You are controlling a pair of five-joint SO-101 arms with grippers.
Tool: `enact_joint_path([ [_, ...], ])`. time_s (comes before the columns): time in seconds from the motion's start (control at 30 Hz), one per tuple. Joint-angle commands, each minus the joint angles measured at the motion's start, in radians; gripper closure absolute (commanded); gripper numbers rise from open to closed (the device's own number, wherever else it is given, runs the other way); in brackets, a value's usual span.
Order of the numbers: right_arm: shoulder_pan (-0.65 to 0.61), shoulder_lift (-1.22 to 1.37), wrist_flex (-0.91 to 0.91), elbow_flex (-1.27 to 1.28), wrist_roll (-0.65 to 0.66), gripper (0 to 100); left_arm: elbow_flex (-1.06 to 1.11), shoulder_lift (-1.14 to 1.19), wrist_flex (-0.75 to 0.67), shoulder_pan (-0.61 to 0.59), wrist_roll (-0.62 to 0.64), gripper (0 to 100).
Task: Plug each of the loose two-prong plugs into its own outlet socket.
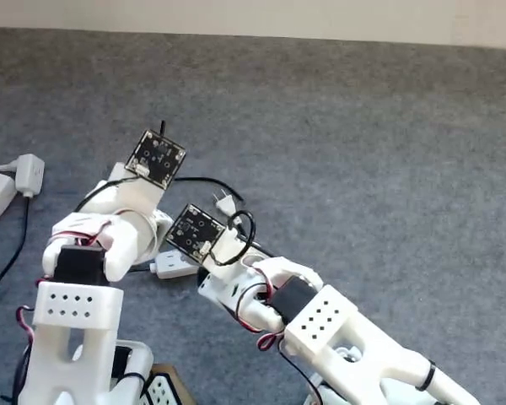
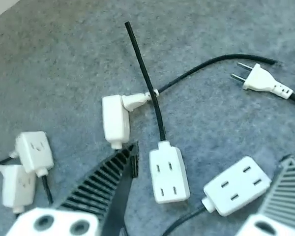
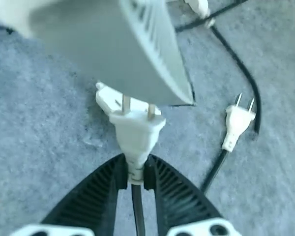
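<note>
One white two-prong plug (image 3: 136, 130) on a black cord is gripped at its neck by the right gripper (image 3: 135, 169), whose two black ribbed fingers are closed narrowly around it. The plug's two metal prongs are pointed at a white outlet socket block (image 3: 105, 96) lying on the grey carpet (image 3: 39, 123). Whether they are seated cannot be told, since their tips are covered by a pale part of the other arm. A second white plug, the loose plug (image 3: 238, 120), is seen lying near by on the carpet with its black cord curving away. In the left wrist view the left gripper (image 2: 211, 155) is spread wide and nothing is held. Two white socket blocks on black cords (image 2: 169, 172) (image 2: 233, 186) lie between its fingers. Two more white blocks (image 2: 34, 150) (image 2: 17, 184) are set side by side off to one side, and a fifth (image 2: 115, 118) lies farther out with a white cord end at its corner. From the high view two white arms are counted, the left arm (image 1: 101, 253) and the right arm (image 1: 320, 321), with their wrists close together over the carpet.
</note>
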Motion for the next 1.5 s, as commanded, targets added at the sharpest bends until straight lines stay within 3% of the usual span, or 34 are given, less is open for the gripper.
enact_joint_path([
  [0.0, 0.077, -0.045, 0.067, -0.067, -0.041, 99.1, 0.064, -0.015, -0.006, 0.01, 0.003, 59],
  [0.27, 0.104, -0.125, 0.367, -0.314, -0.046, 99.1, 0.205, -0.015, -0.144, 0.016, 0.006, 59],
  [0.5, 0.058, -0.13, 0.406, -0.337, -0.046, 99.1, 0.202, -0.015, -0.144, 0.007, 0.005, 59],
  [0.77, 0.058, -0.122, 0.441, -0.343, -0.038, 99.1, 0.035, 0.024, -0.14, -0.237, -0.057, 59],
  [0.97, 0.058, 0.116, 0.499, -0.484, -0.031, 99.1, -0.223, 0.369, -0.1, -0.409, -0.068, 59],
  [1.13, 0.058, 0.466, 0.65, -0.843, 0.121, 99.1, -0.634, 0.762, 0.15, -0.519, -0.094, 59],
  [1.27, 0.058, 0.74, 0.788, -1.158, 0.381, 99.1, -0.99, 1.072, 0.345, -0.63, -0.163, 59],
  [1.47, 0.081, 1.017, 0.934, -1.515, 0.755, 99.1, -1.419, 1.403, 0.476, -0.776, -0.279, 59],
])
